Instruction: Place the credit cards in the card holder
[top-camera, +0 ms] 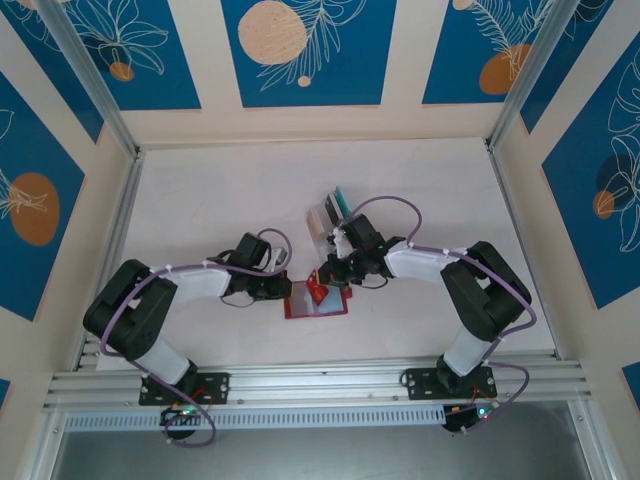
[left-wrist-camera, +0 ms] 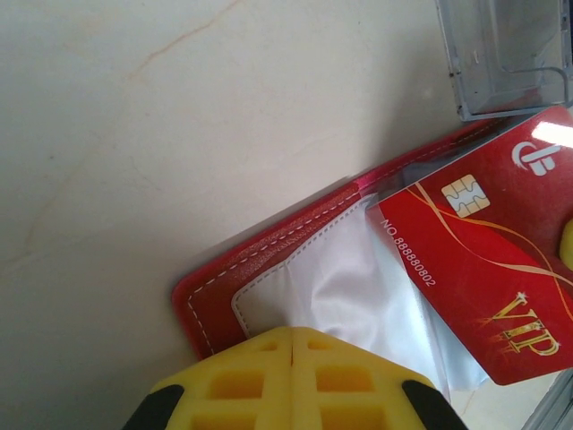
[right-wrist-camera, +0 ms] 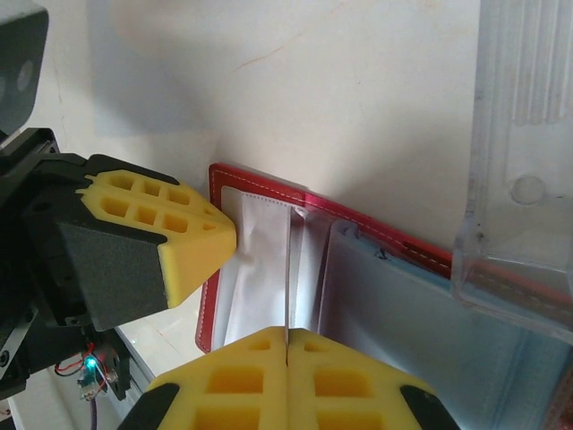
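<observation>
The red card holder (top-camera: 338,306) lies open on the table, its white inner pockets (left-wrist-camera: 358,287) facing up. My left gripper (left-wrist-camera: 294,333) is shut with nothing between its fingers, and its tips rest on the white lining at the holder's left side (right-wrist-camera: 219,235). My right gripper (right-wrist-camera: 286,333) is shut on a red credit card (left-wrist-camera: 483,260) printed VIP. That card stands edge-on (right-wrist-camera: 286,269) over the pocket openings, its far corner at the holder's inner slots. In the top view both grippers (top-camera: 283,290) (top-camera: 322,283) meet over the holder.
A clear plastic slotted rack (top-camera: 328,215) stands just behind the holder with a teal card (top-camera: 340,200) in it; its corner reaches over the holder's far edge (right-wrist-camera: 524,179). Bare white tabletop lies around, walled by aluminium rails (top-camera: 120,230).
</observation>
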Controlling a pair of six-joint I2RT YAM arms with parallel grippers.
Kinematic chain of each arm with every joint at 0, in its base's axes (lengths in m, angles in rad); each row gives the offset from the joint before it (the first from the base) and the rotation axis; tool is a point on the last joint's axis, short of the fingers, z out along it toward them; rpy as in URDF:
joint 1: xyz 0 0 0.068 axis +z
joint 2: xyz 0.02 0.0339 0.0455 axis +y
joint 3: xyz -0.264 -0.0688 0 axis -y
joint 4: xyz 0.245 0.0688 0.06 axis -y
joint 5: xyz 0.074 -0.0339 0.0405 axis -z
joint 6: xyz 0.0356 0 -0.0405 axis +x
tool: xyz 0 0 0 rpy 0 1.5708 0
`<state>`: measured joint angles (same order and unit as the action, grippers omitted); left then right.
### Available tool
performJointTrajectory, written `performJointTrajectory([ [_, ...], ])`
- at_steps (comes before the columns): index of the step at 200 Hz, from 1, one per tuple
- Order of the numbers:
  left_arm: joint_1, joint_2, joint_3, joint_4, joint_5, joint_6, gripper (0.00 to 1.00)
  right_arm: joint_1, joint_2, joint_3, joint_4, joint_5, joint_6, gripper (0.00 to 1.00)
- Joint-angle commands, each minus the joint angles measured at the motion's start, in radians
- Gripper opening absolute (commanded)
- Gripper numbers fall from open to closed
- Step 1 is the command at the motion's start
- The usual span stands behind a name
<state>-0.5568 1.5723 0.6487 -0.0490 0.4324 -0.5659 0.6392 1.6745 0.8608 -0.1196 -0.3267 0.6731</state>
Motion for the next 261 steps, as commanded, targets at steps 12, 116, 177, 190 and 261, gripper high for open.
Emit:
performJointTrajectory([
  [12, -0.006, 0.010, -0.034, -0.083, -0.063, 0.017, 0.03, 0.022, 0.054, -0.055, -0.056, -0.085, 0.039, 0.00],
  [116, -0.005, 0.009, -0.040, -0.085, -0.069, 0.022, 0.03, 0.014, 0.033, -0.114, -0.130, -0.012, 0.034, 0.00],
  [177, -0.006, 0.006, -0.041, -0.087, -0.072, 0.021, 0.03, 0.015, 0.049, -0.124, -0.179, 0.045, 0.048, 0.00],
  [190, -0.006, 0.006, -0.040, -0.086, -0.072, 0.021, 0.03, 0.017, 0.048, -0.129, -0.186, 0.058, 0.052, 0.00],
  [261, -0.006, 0.009, -0.039, -0.092, -0.075, 0.026, 0.03, 0.026, 0.039, -0.164, -0.188, 0.082, 0.071, 0.00],
])
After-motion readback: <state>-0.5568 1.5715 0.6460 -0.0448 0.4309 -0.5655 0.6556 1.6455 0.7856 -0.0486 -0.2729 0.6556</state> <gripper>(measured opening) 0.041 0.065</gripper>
